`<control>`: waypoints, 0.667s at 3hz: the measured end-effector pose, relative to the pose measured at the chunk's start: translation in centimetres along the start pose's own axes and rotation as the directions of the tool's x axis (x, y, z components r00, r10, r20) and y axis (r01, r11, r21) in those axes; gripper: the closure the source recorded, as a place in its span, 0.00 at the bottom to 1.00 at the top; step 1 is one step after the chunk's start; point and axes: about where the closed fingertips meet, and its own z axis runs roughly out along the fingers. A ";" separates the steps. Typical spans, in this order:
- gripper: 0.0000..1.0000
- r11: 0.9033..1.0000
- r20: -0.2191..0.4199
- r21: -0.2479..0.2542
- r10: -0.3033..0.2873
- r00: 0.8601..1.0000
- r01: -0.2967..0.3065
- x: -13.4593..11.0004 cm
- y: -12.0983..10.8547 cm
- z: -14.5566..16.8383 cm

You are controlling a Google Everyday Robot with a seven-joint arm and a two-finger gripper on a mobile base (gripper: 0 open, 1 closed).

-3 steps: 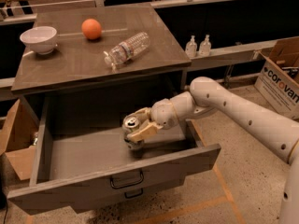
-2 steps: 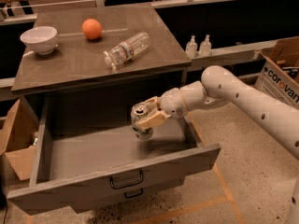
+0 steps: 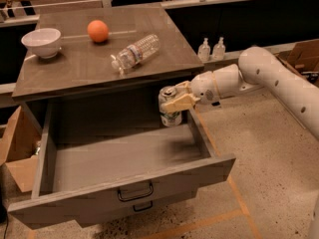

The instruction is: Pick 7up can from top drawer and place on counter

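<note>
Gripper [image 3: 170,101] pinching the 7up can [image 3: 171,117] above the open top drawer [image 3: 189,177]

The tan fingers [image 3: 179,102] clamp around the can's upper half, holding it upright in the air over the drawer's back right corner, just under the front edge of the counter [image 3: 79,68] and off the drawer floor. The white arm [image 3: 269,76] reaches in from the right. On the counter lie a clear water bottle [image 3: 134,53] on its side, an orange [image 3: 97,31] and a white bowl [image 3: 42,41], all well apart from the can
</note>
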 end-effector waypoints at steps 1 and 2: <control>1.00 0.996 0.022 0.075 0.040 0.999 -0.041 -1.9 -2.0 -3.5; 1.00 0.989 0.054 0.138 0.047 0.997 -0.054 -3.6 -3.2 -7.0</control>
